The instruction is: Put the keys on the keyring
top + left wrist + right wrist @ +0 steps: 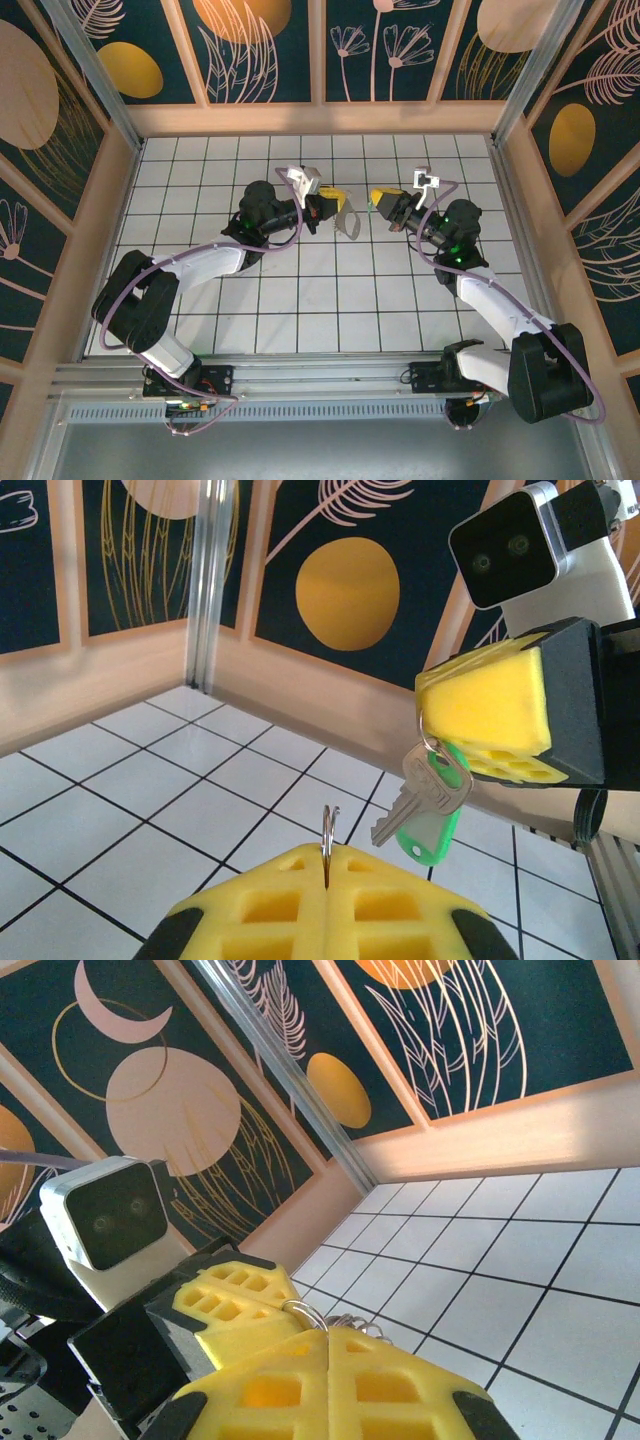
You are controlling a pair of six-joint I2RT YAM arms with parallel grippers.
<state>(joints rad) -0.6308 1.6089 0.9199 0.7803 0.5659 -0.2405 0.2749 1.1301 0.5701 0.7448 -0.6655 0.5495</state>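
Clamped in closed left gripper: thin pale metal keyring; in closed right gripper: dangling green-headed and silver keys.

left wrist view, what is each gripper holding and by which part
Left fingers pinch the keyring by its lower edge; right fingers hold the keys by the small loop at their heads.

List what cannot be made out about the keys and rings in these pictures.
- Top view: the pale shape at centre is too small to identify.
- Left wrist view: the lower part of the upright ring is hidden between the pads of the left claw. The silver key overlaps the green key under the right claw, so the key count is unclear.
- Right wrist view: the right claw's pads hide the keys below the ring loop.
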